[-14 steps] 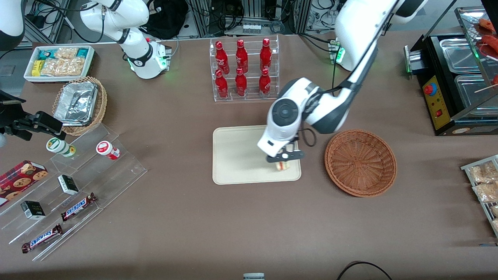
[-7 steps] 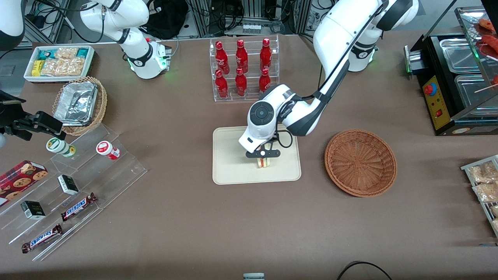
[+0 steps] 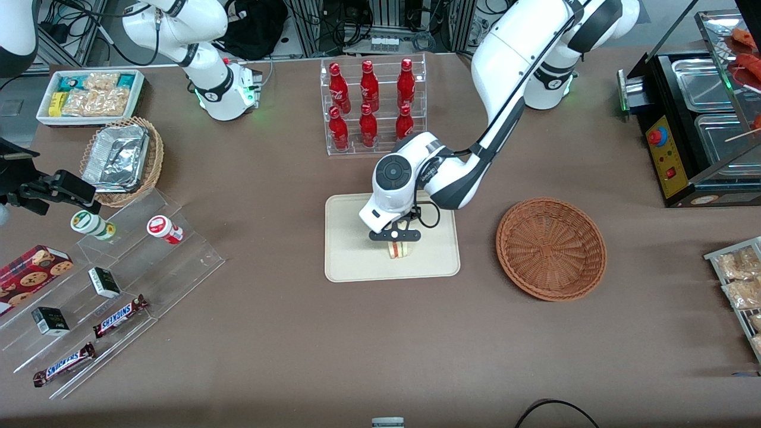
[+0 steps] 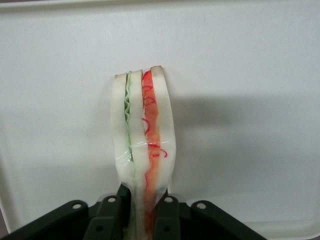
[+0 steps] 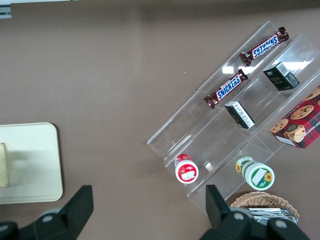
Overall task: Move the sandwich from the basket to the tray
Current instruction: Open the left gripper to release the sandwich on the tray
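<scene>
White bread with red and green layers, your sandwich (image 4: 143,145) stands on edge over the cream tray (image 3: 351,261), pinched at one end between the black fingers (image 4: 112,212) of your gripper (image 3: 396,242), which is clamped on it. Whether it touches the tray you cannot tell. Your woven basket (image 3: 551,248) sits just beside the tray, toward the working arm's end.

Red bottles (image 3: 371,104) in rack — Snickers bars (image 3: 119,315) nearby.
</scene>
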